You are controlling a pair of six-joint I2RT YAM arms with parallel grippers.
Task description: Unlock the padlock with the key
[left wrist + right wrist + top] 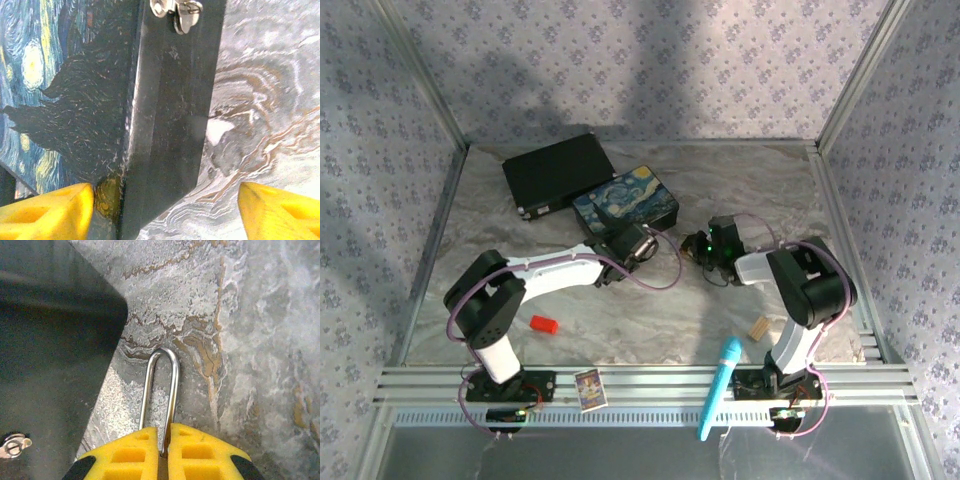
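Note:
The padlock's thin silver shackle (173,385) sticks out forward from between my right gripper's (166,435) yellow fingers, which are shut on it. The brass body is hidden between the pads. In the top view that right gripper (705,250) sits low over the marble, just right of the painted tin box (625,198). My left gripper (166,200) is open, its yellow fingers (50,205) straddling the tin's near corner (165,125); in the top view the left gripper (638,243) is against the tin's near right side. I cannot make out the key. A small silver clasp (177,12) sits on the tin's dark side.
A flat black case (558,172) lies behind the tin. On the near marble lie a red block (544,324) and a tan wooden block (758,327). A blue pen-like tube (720,385) and a small card (588,388) rest on the front rail.

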